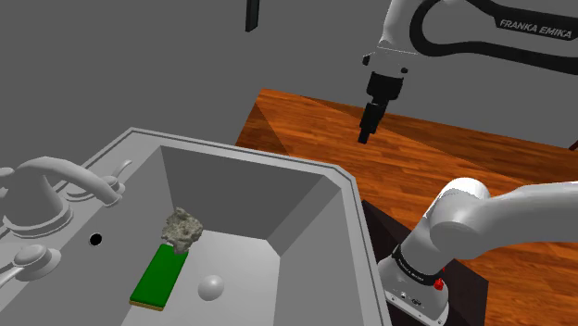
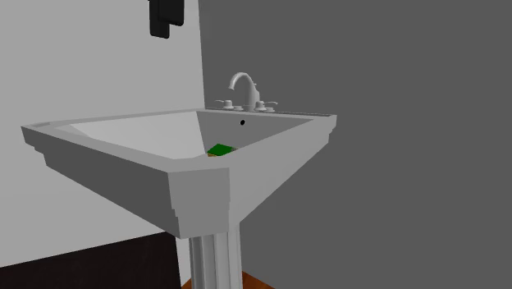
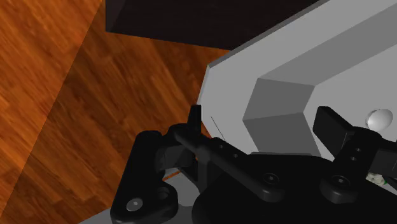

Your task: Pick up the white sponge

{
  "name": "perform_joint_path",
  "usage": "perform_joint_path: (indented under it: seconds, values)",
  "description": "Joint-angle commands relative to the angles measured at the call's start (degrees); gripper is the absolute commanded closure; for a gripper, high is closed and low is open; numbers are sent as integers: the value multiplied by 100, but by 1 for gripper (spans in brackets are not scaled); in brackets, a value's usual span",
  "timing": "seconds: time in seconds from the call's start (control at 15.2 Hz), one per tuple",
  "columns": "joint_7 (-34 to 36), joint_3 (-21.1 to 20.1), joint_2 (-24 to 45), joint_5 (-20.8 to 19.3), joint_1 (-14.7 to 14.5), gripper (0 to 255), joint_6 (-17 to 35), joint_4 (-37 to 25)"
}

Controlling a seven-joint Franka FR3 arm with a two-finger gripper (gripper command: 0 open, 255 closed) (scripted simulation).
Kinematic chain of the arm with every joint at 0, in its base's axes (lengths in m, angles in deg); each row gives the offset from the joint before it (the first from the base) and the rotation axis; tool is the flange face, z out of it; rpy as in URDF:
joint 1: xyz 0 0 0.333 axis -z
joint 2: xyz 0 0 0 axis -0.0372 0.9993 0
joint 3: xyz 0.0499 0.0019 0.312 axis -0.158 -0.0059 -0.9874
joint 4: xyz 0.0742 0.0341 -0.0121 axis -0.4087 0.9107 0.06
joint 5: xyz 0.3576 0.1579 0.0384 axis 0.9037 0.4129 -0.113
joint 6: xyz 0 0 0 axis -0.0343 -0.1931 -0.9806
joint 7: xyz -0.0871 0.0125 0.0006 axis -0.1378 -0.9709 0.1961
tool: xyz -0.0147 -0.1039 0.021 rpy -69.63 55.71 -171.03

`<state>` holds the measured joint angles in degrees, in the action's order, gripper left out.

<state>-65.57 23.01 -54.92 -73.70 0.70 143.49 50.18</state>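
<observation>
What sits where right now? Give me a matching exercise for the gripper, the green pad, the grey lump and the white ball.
1. gripper
2. green pad
3. grey lump
4. white ball

a. flat on the floor of the sink
b. open, over the wooden floor outside the sink
c. alone on the sink floor, beside the pad
d. at the pad's end nearer the faucet

Pairs: 1-b, 2-a, 3-d, 4-c.

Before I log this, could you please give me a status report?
Black gripper open, outside the grey sink, over wood floor. Green-topped flat rectangular sponge on basin floor, untouched. Rough grey lump at its end, white ball beside.
</observation>
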Motion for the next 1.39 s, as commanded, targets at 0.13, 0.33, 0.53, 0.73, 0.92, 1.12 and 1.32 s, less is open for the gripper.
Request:
perform_joint_path:
  seconds: [0.13, 0.33, 0.53, 0.73, 0.92, 1.12, 1.32]
  values:
    - [363, -263, 152, 208, -55, 0, 155, 50]
    - [894, -651, 449, 504, -134, 0, 408, 66]
    - [1415, -1029, 826, 770, -204, 0, 681, 10]
    - [1928, -1394, 1277, 991, -259, 0, 967, -118]
    - [2439, -1740, 1794, 1151, -298, 0, 1256, -315]
    - [2956, -2065, 2371, 1239, -325, 0, 1540, -580]
    - [3485, -2363, 3002, 1242, -344, 0, 1810, -910]
